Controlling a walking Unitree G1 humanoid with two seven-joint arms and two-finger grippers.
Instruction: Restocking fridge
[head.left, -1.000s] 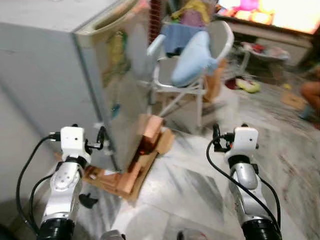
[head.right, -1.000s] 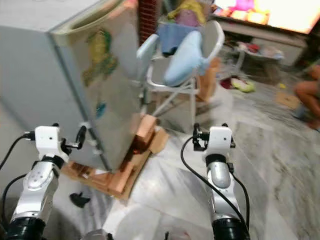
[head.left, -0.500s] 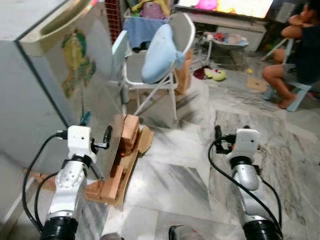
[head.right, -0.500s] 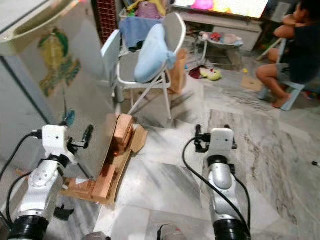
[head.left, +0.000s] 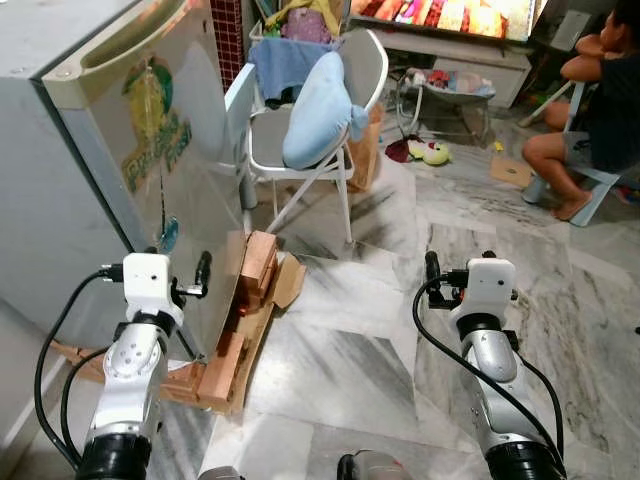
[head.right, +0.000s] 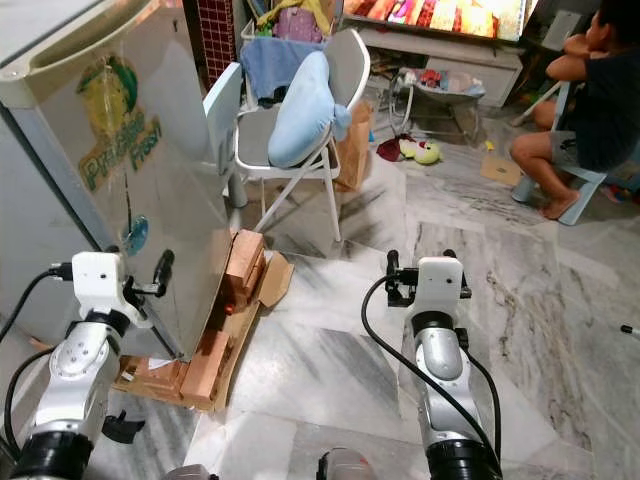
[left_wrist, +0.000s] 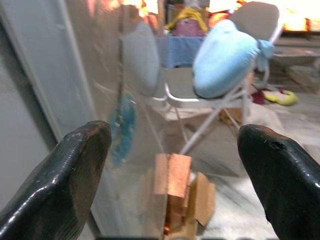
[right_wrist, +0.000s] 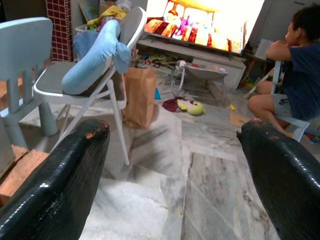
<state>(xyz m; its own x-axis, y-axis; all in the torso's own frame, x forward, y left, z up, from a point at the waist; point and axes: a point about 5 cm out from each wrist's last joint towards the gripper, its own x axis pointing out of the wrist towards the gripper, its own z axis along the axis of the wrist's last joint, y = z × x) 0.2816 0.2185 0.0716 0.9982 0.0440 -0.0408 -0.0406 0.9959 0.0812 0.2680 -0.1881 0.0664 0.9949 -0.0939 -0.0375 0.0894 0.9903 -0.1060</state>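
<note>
A small grey fridge (head.left: 70, 190) stands at my left, door closed, with a yellow-green sticker (head.left: 155, 125) on its steel front. It rests on wooden blocks and cardboard (head.left: 245, 320). My left gripper (head.left: 203, 272) is held up right beside the door's lower front, open, with nothing between its fingers (left_wrist: 65, 175). My right gripper (head.left: 432, 268) hangs over the bare marble floor to the right, open and empty too, its fingers (right_wrist: 60, 180) spread wide.
A folding chair (head.left: 310, 150) with a light blue cushion (head.left: 318, 98) stands behind the fridge, a brown paper bag (right_wrist: 140, 97) by it. A person (head.left: 590, 120) sits on a low stool at the far right. Toys and a lit TV (right_wrist: 200, 25) lie beyond.
The camera has swung and steadied, so the fridge now sits further left and reads sharper. Both grippers hold the same raised pose, still open.
</note>
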